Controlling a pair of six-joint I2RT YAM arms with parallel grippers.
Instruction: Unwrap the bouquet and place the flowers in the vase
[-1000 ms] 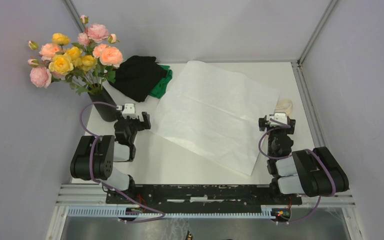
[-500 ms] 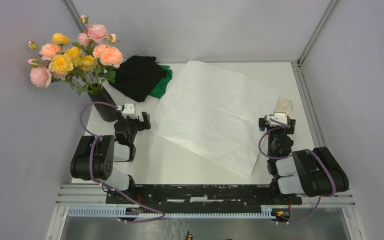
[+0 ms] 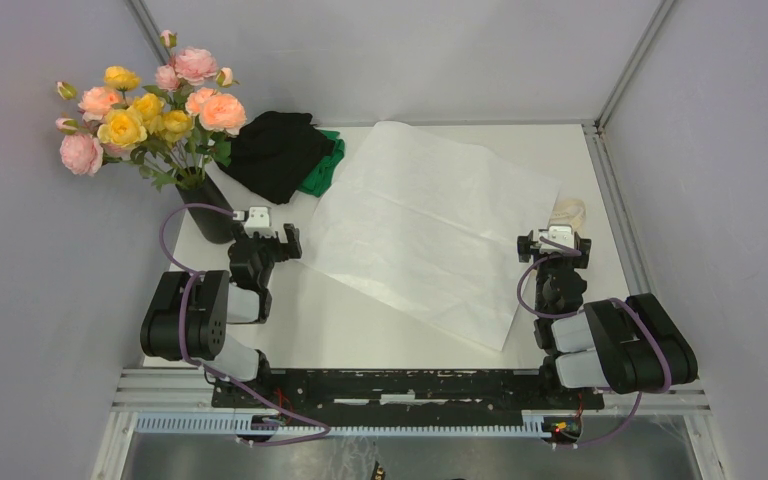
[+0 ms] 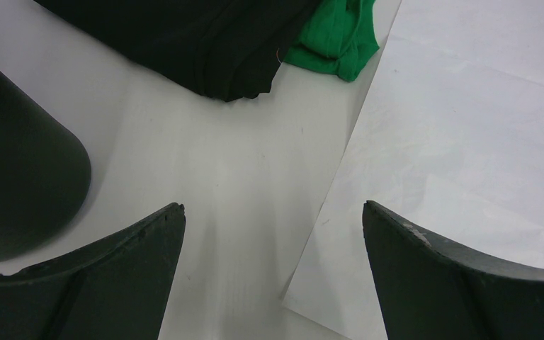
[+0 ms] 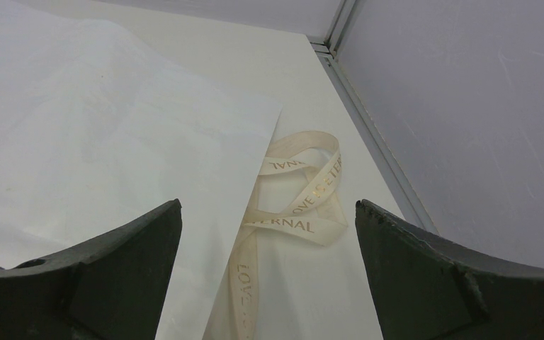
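Both claws sit released, midway down the frame: the left gripper (image 3: 265, 236) gapes empty beside the vase (image 3: 210, 212), the right gripper (image 3: 555, 243) near the ribbon (image 5: 299, 200). The flowers (image 3: 150, 105) stand in the vase, upper left; the paper sheet (image 3: 430, 225) lies spread at centre.

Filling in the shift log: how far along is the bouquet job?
Done: flowers stand in the vase; paper lies spread flat, ribbon loose beside it. In hand: nothing; left gripper and right gripper are open and empty. Left: wrapping the flowers and tying the ribbon.
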